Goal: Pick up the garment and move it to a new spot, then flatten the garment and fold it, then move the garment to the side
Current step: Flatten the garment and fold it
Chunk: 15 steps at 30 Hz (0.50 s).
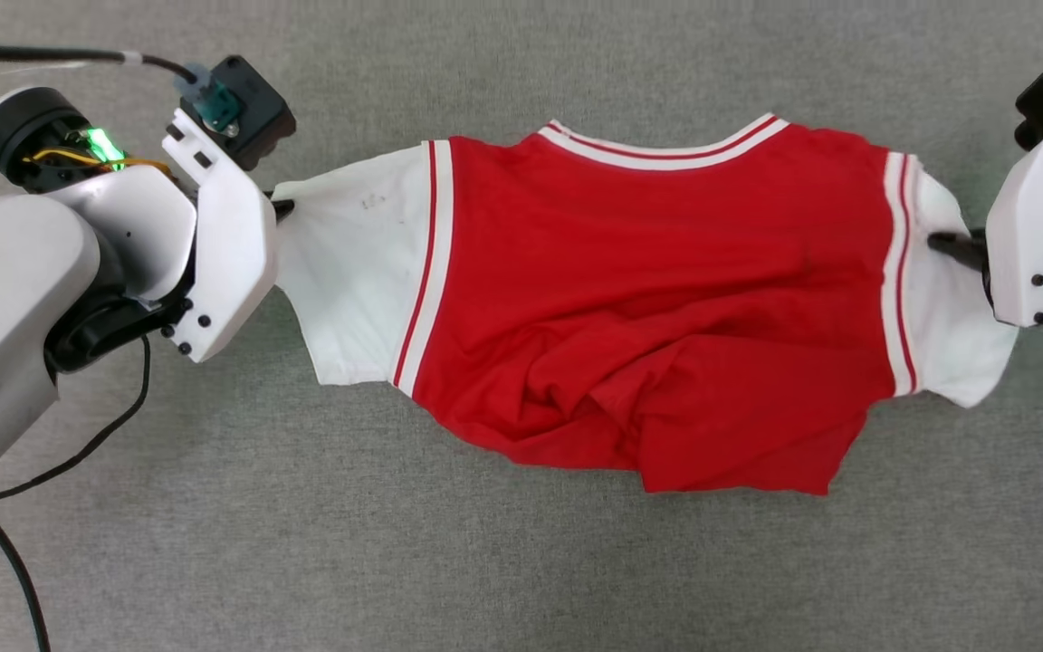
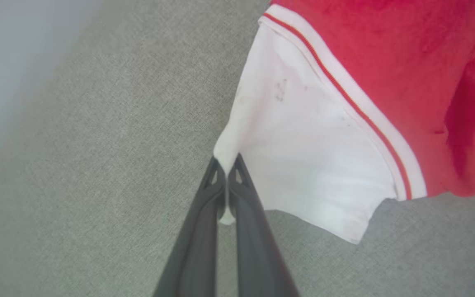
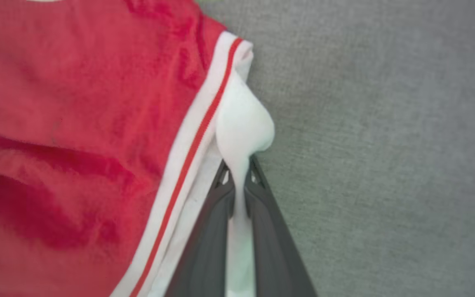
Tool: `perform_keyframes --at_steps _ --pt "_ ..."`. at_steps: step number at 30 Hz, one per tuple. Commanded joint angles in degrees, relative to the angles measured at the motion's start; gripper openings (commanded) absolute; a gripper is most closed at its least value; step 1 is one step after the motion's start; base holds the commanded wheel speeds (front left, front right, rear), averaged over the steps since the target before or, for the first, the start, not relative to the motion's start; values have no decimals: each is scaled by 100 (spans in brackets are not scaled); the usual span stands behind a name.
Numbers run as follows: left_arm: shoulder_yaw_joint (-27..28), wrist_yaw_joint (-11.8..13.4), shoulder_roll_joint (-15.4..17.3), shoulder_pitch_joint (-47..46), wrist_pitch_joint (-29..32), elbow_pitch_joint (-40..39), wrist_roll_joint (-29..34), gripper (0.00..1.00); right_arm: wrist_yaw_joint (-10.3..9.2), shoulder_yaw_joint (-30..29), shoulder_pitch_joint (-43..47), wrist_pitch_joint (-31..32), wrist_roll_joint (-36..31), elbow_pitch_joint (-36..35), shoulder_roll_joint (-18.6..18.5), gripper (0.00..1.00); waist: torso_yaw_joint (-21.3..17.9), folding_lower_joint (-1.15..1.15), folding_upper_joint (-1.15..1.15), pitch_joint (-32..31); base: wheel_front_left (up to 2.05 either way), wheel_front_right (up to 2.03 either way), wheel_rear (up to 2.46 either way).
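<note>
Nearest, the lower hem [image 1: 648, 457] of the shirt [image 1: 657, 299] is seen bunched and doubled over on itself, with deep creases running up into the red body, so the flattening step is judged to be in hand and not yet done. Further up, the shirt is found lying across the middle of the grey tabletop [image 1: 521, 580], spread sideways between its two white sleeves, with no print on the upward face. The left sleeve [image 1: 349, 272] is pinched at its outer edge by the left claw [image 2: 226, 163], whose fingers are pressed together on a small fold of white cloth. The right sleeve [image 1: 947, 335] is likewise clamped by the right claw [image 3: 239, 169], a tuck of cloth being drawn in between its fingers. Farthest, the striped collar [image 1: 666, 149] is laid fairly straight. For the next move, an even lift and pull on both sleeves is judged to be needed, with the cloth kept taut, so that the crumpled hem is drawn out flat.
</note>
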Motion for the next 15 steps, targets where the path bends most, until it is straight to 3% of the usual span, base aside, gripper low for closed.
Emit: perform_keyframes --at_steps 1,15 --pt "1 1 16 33 -70 8 -8 0 -2 10 54 -121 14 -35 -38 0 -21 0 0 -168 0 0 0" --pt "315 73 307 -114 -1424 -206 296 0 -2 93 75 -1927 174 -1052 -785 0 -114 0 0 -1176 0 0 0"
